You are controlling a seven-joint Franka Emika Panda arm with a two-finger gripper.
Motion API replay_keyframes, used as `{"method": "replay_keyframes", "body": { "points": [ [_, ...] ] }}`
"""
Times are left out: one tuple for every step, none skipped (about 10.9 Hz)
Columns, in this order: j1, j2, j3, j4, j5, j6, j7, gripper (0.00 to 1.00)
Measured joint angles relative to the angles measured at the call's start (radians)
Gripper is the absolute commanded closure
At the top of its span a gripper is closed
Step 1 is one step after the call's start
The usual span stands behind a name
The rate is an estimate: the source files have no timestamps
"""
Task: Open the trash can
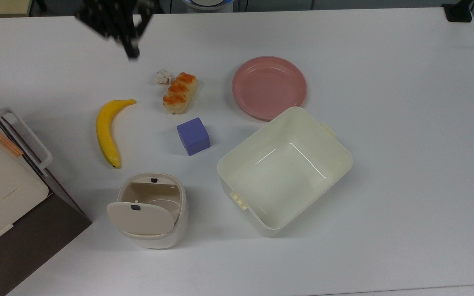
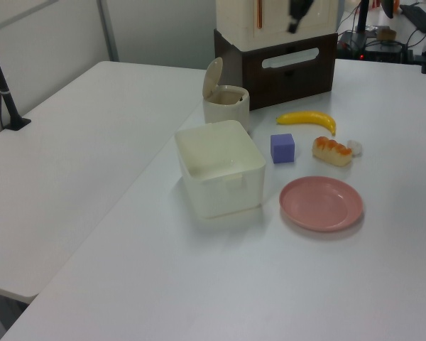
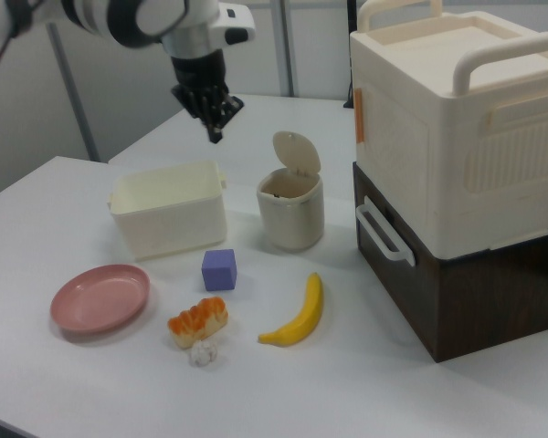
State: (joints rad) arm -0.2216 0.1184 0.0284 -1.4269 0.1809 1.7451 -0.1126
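The trash can (image 1: 154,240) is a small cream bin near the top view's lower left. Its beige lid (image 1: 140,218) stands flipped up, and the hollow inside shows. The left view has the trash can (image 2: 226,108) behind the tub, and the right view has the trash can (image 3: 290,217) with its lid (image 3: 296,151) raised. My gripper (image 1: 131,52) hangs high over the table at the top view's upper left, far from the bin. Its black fingers are shut together with nothing in them. In the right view my gripper (image 3: 216,135) hovers above the tub.
A banana (image 1: 107,129), a purple cube (image 1: 193,136), a bread piece (image 1: 180,93) and a crumpled white scrap (image 1: 163,77) lie between gripper and bin. A pink plate (image 1: 269,87) and a lidless cream tub (image 1: 223,172) sit to the top view's right. A tall cream box (image 3: 457,128) stands on a dark cabinet (image 3: 493,292).
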Motion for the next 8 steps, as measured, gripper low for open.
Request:
{"method": "replay_keyframes", "body": {
  "points": [
    [-0.012, -0.037, -0.003, 0.006, 0.0, -0.099, -0.006, 1.0],
    [-0.013, -0.072, -0.007, 0.008, 0.0, -0.158, -0.007, 1.0],
    [-0.013, -0.097, -0.006, 0.008, 0.0, -0.206, -0.007, 1.0],
    [-0.013, -0.111, -0.006, 0.008, -0.004, -0.237, -0.007, 1.0],
    [-0.012, -0.117, -0.006, 0.006, -0.008, -0.255, -0.007, 1.0],
    [-0.011, -0.119, -0.006, 0.004, -0.009, -0.263, -0.009, 1.0],
    [-0.01, -0.119, -0.006, 0.001, -0.01, -0.263, -0.01, 1.0],
    [-0.009, -0.119, -0.006, -0.005, -0.02, -0.263, -0.01, 1.0]
  ]
}}
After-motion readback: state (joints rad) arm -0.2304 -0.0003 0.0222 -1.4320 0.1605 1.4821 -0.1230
